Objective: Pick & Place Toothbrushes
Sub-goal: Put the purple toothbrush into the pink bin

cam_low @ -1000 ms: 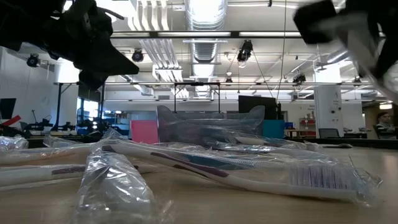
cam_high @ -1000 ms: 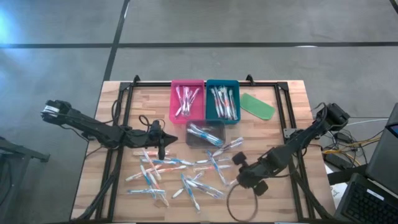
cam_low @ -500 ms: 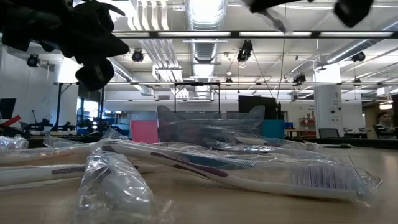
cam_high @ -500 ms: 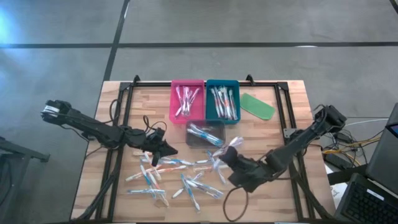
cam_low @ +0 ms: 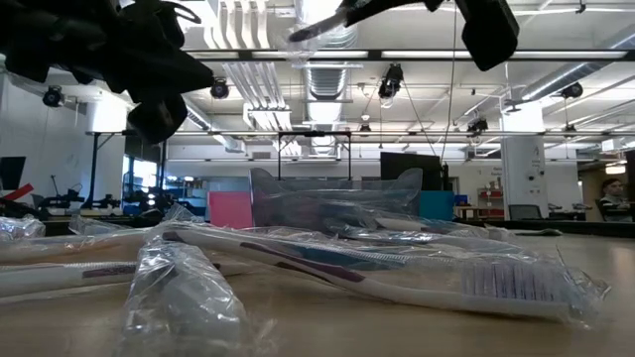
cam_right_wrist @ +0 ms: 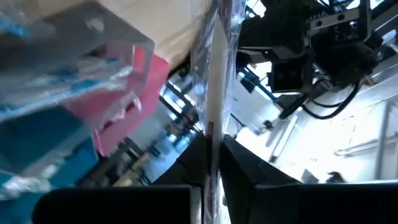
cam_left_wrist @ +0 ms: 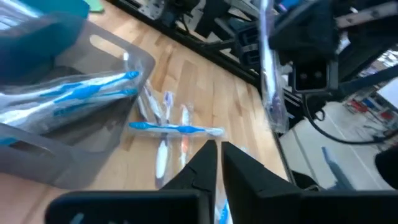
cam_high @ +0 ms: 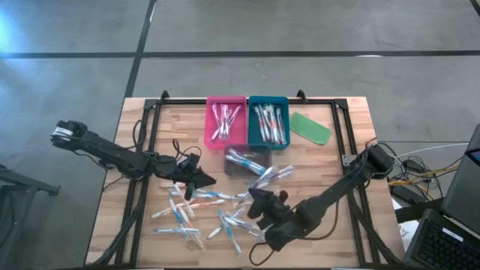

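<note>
Three trays sit at the table's far middle: pink tray (cam_high: 225, 120), teal tray (cam_high: 268, 120), clear tray (cam_high: 247, 161) just in front. Loose toothbrushes (cam_high: 202, 214) lie scattered nearer, between the arms. The right gripper (cam_high: 255, 201) is clamped on a wrapped toothbrush (cam_high: 264, 178), its long axis pointing toward the clear tray close ahead. The left gripper (cam_high: 201, 178), fingers together and empty, hovers over the scatter's left edge

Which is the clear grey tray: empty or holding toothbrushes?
Holding some. In the high view, the clear grey tray contains blue-accented toothbrushes; the left wrist view shows them lying inside its wall.
</note>
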{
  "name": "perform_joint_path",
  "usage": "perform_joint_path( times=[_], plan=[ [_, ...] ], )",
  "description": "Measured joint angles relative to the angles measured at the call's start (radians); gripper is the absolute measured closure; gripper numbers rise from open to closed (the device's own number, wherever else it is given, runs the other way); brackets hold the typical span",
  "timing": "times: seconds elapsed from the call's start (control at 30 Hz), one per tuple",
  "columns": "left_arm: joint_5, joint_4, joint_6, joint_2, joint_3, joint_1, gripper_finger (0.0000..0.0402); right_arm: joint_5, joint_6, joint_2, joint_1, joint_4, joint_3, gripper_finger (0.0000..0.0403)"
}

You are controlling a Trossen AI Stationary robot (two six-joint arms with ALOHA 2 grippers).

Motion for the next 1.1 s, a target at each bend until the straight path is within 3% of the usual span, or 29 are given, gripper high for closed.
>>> perform_joint_path(
  times=[0.4, 0.83, 1.1],
  plan=[
    [0.001, 0.008, -0.165, 0.140, 0.115, 0.000, 0.0254, 0.023, -0.058, 0.049, -0.010, -0.003, 0.069, 0.0381],
    [0.047, 0.003, -0.133, 0.306, 0.305, 0.000, 0.0250, 0.021, -0.058, 0.043, -0.018, -0.004, 0.068, 0.0381],
    [0.158, -0.001, -0.123, 0.427, 0.424, 0.000, 0.0250, 0.020, -0.058, 0.043, -0.024, -0.004, 0.068, 0.0381]
  ],
)
